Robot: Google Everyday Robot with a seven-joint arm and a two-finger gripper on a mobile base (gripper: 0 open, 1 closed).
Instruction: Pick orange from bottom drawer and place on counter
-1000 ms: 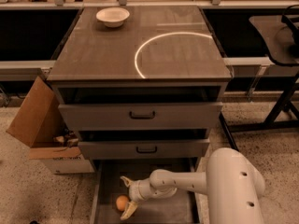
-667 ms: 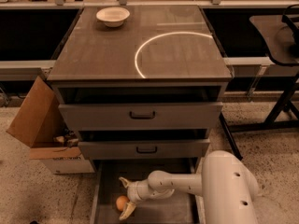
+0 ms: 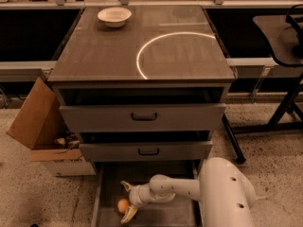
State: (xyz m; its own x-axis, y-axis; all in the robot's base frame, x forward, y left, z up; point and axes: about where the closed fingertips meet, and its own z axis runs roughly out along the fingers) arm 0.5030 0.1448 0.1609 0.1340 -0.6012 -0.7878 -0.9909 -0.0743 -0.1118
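The orange (image 3: pixel 122 205) sat on the flat grey floor of the bottom drawer (image 3: pixel 110 181), towards its left side, right in the mouth of the gripper (image 3: pixel 125 202). The gripper was spread wide, one finger past the fruit on the far side and the other just beside it on the near side, the pale tips bracketing it with room to spare. It was not closed on anything. The fruit looked small, round and smooth, so it should be light and firm enough to take a squeeze, but likely to roll or pop out of flat pads. The best hold would be across its widest part, with the pads square on opposite sides. The white arm (image 3: pixel 175 187) ran off to the gripper's right, low inside the pulled-out drawer. Directly above the gripper came the middle drawer (image 3: pixel 147 150) and then the top drawer (image 3: pixel 142 117), both standing partly out, so a lift would probably have to draw back clear of those fronts before rising. Well above everything was the counter (image 3: pixel 104 51) with its pale arc, and a white bowl (image 3: pixel 114 16) at its far left. A cardboard box (image 3: pixel 33 117) stood off to the gripper's left, outside the cabinet.
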